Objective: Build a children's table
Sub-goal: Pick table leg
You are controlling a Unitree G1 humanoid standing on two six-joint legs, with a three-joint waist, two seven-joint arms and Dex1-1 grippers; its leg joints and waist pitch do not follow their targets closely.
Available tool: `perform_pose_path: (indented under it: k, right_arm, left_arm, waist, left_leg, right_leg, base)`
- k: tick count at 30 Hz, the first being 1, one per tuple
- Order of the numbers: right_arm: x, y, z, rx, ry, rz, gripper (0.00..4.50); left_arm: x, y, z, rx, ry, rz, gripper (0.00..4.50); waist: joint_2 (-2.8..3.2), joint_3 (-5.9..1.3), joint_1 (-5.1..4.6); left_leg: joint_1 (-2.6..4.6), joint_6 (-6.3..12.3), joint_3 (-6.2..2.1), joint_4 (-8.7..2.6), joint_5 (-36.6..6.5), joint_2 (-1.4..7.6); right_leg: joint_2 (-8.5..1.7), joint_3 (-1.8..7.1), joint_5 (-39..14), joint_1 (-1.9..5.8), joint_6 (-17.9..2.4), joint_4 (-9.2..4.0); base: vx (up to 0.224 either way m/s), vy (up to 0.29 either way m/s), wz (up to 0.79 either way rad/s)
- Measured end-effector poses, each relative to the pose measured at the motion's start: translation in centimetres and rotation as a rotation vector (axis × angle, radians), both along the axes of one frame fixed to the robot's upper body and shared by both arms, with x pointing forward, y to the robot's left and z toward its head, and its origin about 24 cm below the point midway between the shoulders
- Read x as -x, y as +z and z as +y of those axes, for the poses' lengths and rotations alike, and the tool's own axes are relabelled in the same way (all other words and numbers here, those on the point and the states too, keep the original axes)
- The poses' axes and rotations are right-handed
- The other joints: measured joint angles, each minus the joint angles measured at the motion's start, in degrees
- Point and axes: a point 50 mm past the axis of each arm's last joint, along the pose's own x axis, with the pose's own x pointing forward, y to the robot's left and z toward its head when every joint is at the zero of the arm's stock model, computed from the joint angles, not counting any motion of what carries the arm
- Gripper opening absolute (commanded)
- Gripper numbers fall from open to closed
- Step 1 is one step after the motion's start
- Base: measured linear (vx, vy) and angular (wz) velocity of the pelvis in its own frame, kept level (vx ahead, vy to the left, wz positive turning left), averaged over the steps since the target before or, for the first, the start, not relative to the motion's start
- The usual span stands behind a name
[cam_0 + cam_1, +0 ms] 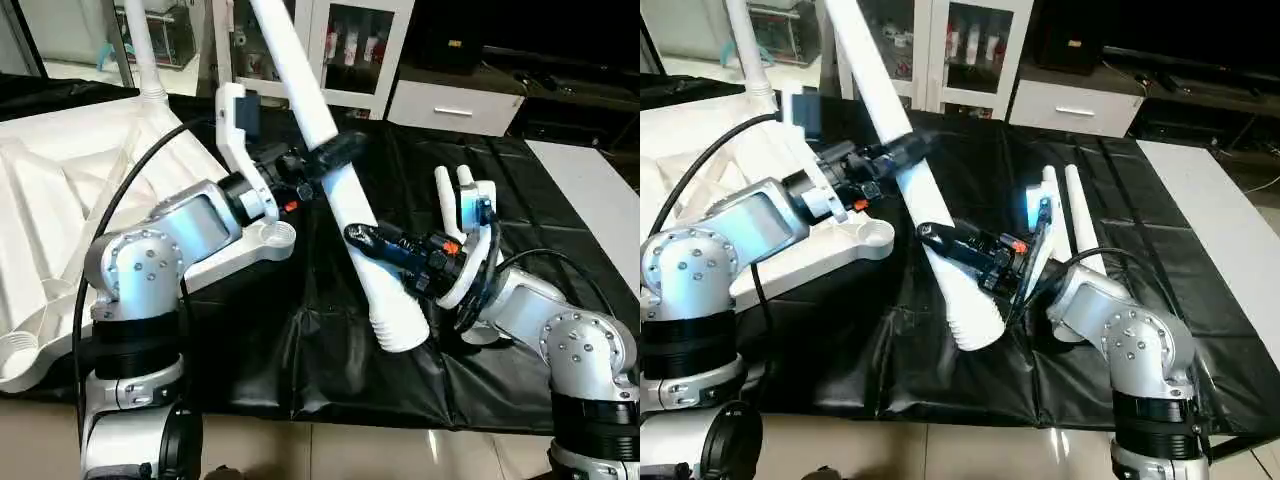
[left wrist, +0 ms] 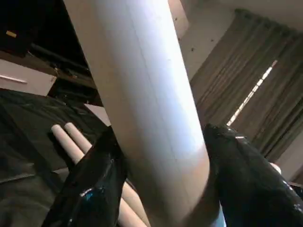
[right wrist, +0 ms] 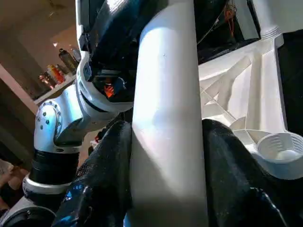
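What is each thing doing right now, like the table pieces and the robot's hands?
White plastic table top: upside down, ribs up, one leg already standing in a far corner socket.
Long white tapered leg: tilted, held by both grippers.
Two spare white legs: lying on the black cloth.
Left gripper: around the leg.
Right gripper: clamped on the leg.

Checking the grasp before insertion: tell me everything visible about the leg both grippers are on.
The leg is a long, tapered, round white tube, plastic by its look, with a ribbed threaded end pointing down near the black cloth. It slants up and away. The left gripper clamps its middle; the right gripper clamps it lower down. Its top runs out of frame.
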Motion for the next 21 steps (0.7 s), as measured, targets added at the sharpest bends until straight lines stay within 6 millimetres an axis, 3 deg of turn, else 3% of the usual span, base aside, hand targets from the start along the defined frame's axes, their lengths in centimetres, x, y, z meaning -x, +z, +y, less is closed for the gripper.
perform_pose_path:
  k: [8,19,20,21]
  right_arm:
    - [0.03,-0.07,0.12,0.011,0.007,0.000,1.78]
    - [-0.06,-0.14,0.26,0.032,-0.002,-0.014,1.78]
    - [-0.08,-0.15,0.26,0.035,-0.004,-0.016,2.34]
    - [-0.13,-0.17,0.27,0.045,-0.011,-0.021,2.48]
  left_arm:
    - [0.02,0.16,-0.33,-0.006,-0.016,-0.010,2.14]
    - [-0.05,0.14,-0.35,0.004,-0.021,-0.004,2.02]
    - [-0.06,0.13,-0.35,0.004,-0.020,-0.003,2.00]
    - [-0.12,0.09,-0.34,0.004,-0.015,-0.001,2.00]
  waist:
    - [0.00,0.00,-0.02]
    - [0.00,0.00,-0.01]
    - [0.00,0.00,-0.02]
    - [0.00,0.00,-0.01]
  left_leg:
    - [0.00,0.00,0.00,-0.01,0.0,0.00]
    - [0.00,0.00,0.00,-0.01,0.0,0.00]
    - [0.00,0.00,0.00,-0.01,0.0,0.00]
    - [0.00,0.00,0.00,-0.01,0.0,0.00]
  right_leg:
    - [0.00,0.00,0.0,0.00,0.0,0.00]
    - [0.00,0.00,0.0,0.00,0.0,0.00]
    - [0.00,0.00,0.0,0.00,0.0,0.00]
    - [0.00,0.00,0.0,0.00,0.0,0.00]
  base:
    - [0.000,0.000,0.00]
    - [0.000,0.000,0.00]
    - [0.000,0.000,0.00]
    - [0.000,0.000,0.00]
